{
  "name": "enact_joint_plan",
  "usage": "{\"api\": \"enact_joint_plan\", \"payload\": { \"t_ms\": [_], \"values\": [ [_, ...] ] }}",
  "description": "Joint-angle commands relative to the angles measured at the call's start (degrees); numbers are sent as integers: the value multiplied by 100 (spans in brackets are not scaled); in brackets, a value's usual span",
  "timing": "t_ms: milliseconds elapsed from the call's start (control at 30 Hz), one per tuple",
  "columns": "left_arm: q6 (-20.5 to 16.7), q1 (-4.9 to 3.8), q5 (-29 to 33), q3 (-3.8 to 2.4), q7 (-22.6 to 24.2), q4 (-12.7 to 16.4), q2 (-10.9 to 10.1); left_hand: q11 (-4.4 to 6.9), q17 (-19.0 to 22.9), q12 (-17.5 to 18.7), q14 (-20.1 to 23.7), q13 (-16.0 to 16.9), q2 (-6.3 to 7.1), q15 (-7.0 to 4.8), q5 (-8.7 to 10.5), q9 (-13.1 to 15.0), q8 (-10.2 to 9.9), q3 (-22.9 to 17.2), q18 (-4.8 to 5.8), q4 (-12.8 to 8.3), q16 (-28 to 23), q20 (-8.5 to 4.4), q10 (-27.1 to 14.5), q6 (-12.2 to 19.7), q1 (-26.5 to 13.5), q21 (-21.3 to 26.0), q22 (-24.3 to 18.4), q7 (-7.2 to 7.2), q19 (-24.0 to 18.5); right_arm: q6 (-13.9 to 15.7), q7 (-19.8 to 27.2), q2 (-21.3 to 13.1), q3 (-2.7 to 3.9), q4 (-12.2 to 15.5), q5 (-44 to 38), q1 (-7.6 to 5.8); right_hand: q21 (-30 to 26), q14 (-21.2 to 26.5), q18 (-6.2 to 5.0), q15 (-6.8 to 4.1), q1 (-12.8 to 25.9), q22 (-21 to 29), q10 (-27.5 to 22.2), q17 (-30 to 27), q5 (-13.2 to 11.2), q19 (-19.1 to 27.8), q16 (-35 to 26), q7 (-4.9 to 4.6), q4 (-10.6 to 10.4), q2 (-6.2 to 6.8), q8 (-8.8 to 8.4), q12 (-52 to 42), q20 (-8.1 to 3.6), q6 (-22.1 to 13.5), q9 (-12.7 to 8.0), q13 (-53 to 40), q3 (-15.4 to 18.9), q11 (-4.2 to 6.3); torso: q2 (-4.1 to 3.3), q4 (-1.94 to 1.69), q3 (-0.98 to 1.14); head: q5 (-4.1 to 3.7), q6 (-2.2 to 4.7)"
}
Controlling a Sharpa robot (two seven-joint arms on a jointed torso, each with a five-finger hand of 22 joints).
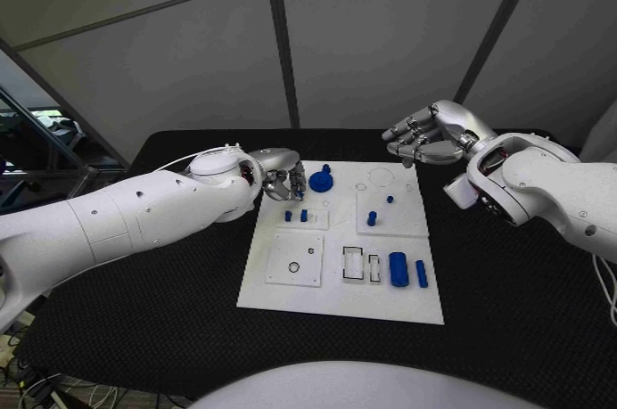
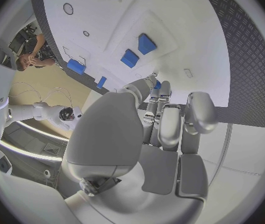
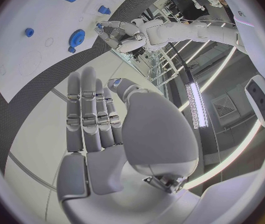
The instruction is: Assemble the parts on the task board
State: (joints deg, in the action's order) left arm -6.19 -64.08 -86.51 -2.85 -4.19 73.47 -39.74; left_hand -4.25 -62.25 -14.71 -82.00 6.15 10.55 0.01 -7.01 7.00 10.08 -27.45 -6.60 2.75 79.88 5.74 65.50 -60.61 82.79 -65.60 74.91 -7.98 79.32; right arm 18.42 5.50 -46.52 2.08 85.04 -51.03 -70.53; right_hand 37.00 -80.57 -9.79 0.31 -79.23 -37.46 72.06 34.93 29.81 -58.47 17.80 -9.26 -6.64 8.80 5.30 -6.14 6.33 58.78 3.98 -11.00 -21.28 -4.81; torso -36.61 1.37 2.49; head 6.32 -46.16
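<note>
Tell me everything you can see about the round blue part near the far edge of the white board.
The round blue part is a flat, disc-like piece in solid blue, plastic by its look, with a small blue knob beside it on the far side. It lies on the task board near the board's far left corner, in front of the left hand, whose fingers are close beside it; contact cannot be judged. The right wrist view shows it as a ring-edged disc. The right hand hovers well away, holding nothing.
</note>
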Motion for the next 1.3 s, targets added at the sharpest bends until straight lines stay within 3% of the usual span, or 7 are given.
{"api": "enact_joint_plan", "payload": {
  "t_ms": [33,667,1300],
  "values": [
    [139,-7,13,-2,1,-25,28,-8,4,27,-4,-1,3,5,35,-5,-38,2,126,-20,-8,13,33,-26,-45,35,231,-10,-1,-34,52,8,4,-2,7,-12,-23,-36,-65,-3,46,-9,51,9,-11,-16,-25,-34,23,1,-23,27,-1,-7,0,7,5,2,3,-7,3,4,-12],
    [321,-7,11,20,-84,-82,78,2,-2,46,3,15,-32,0,40,2,-43,-18,133,-42,-5,13,81,-69,-27,5,254,0,10,-36,50,5,4,0,7,-12,-23,-36,-65,-3,46,-9,51,9,-11,-16,-25,-34,23,1,-23,27,-1,-7,0,7,5,2,2,-8,2,-4,-22],
    [-105,3,10,19,136,9,54,48,-127,78,-56,65,-137,-38,41,33,-28,-50,161,-93,63,-14,231,-228,-5,-145,349,34,86,-39,55,8,4,-7,8,-12,-23,-36,-65,-3,46,-9,51,9,-11,-16,-25,-34,23,1,-23,27,-1,-7,0,7,5,2,4,-7,0,-1,-8]
  ]
}}
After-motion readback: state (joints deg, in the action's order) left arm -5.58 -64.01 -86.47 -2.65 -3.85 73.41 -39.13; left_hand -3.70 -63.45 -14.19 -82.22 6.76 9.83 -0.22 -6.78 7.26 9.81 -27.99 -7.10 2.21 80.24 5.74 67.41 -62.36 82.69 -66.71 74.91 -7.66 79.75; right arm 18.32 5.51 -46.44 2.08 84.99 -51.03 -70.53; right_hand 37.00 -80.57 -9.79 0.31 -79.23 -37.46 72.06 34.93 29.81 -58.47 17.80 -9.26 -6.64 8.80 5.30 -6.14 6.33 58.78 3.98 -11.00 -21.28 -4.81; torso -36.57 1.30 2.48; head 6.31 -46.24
